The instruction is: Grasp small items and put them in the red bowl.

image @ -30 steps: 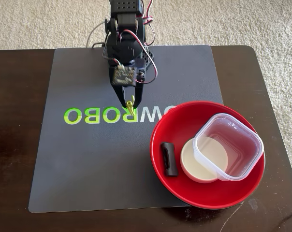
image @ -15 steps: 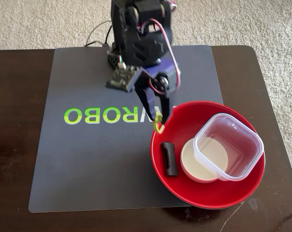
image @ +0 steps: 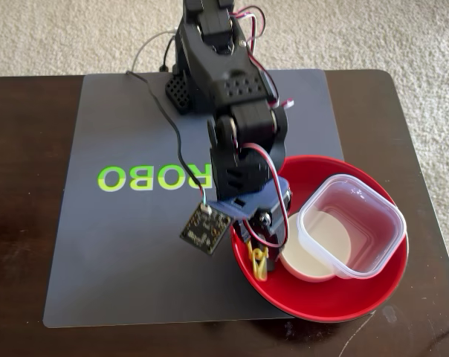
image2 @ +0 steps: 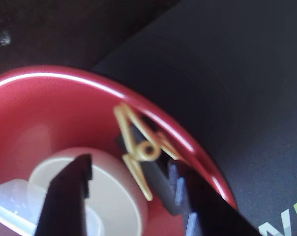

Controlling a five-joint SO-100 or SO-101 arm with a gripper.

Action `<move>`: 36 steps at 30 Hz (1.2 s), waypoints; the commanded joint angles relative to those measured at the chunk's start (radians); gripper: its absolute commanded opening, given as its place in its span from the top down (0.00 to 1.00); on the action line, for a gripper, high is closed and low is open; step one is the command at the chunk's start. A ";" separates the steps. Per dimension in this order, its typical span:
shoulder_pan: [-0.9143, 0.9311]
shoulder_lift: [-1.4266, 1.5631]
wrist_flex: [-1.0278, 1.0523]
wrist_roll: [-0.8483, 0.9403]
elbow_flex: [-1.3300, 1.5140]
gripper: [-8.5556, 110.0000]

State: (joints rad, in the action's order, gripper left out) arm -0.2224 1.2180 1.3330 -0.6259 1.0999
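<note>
Yellow-green clothespin-like clip (image2: 138, 147) lies inside the large glossy red round bowl (image: 343, 301), against its left inner wall in the fixed view, on top of the short black clip (image2: 153, 179). The pincer (image2: 133, 196) stands spread above it, jaws apart and holding nothing. Small white round ceramic bowl (image: 306, 264) and clear square plastic tub (image: 351, 223) fill the remaining interior. The red bowl overhangs the grey mat (image: 120, 253) onto the dark desk (image: 24, 223).
</note>
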 commanded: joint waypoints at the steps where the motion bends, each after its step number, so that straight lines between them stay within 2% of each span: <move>1: 0.015 0.021 0.025 -0.018 -0.052 0.65; 10: 0.100 0.296 0.130 0.060 -0.060 0.61; 14: 0.241 0.374 0.202 0.114 -0.034 0.61; 21: 0.500 0.304 0.210 0.183 0.046 0.65; 32: 0.482 0.368 0.195 0.236 0.170 0.66; 36: 0.479 0.379 0.140 0.216 0.325 0.66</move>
State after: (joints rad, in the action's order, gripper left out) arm 0.2746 1.5478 1.5079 -0.3973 1.3484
